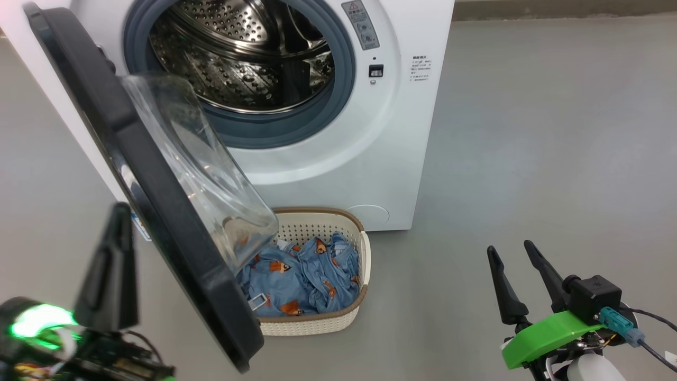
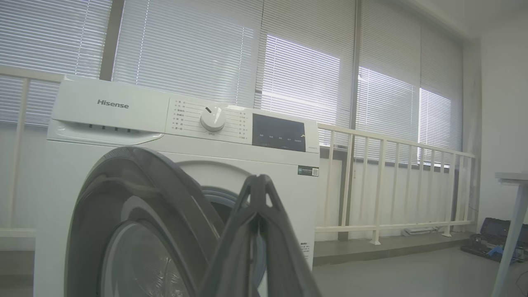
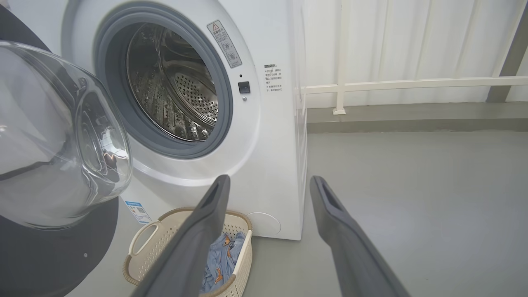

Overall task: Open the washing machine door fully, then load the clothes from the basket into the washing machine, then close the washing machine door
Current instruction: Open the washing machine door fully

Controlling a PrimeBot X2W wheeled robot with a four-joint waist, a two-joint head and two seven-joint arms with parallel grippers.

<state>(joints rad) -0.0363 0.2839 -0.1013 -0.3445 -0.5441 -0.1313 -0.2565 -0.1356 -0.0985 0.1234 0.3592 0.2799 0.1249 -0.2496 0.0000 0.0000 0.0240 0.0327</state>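
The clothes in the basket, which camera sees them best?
The head view: it looks down into the basket, showing the blue clothes spread out. The right wrist view catches just a sliver inside the basket. The left wrist view faces the washing machine and its door.

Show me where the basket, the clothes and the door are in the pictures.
basket (image 1: 313, 326), head view, on its front wall.
clothes (image 1: 301, 276), head view, on the blue fabric.
door (image 1: 158, 211), head view, on its black rim.
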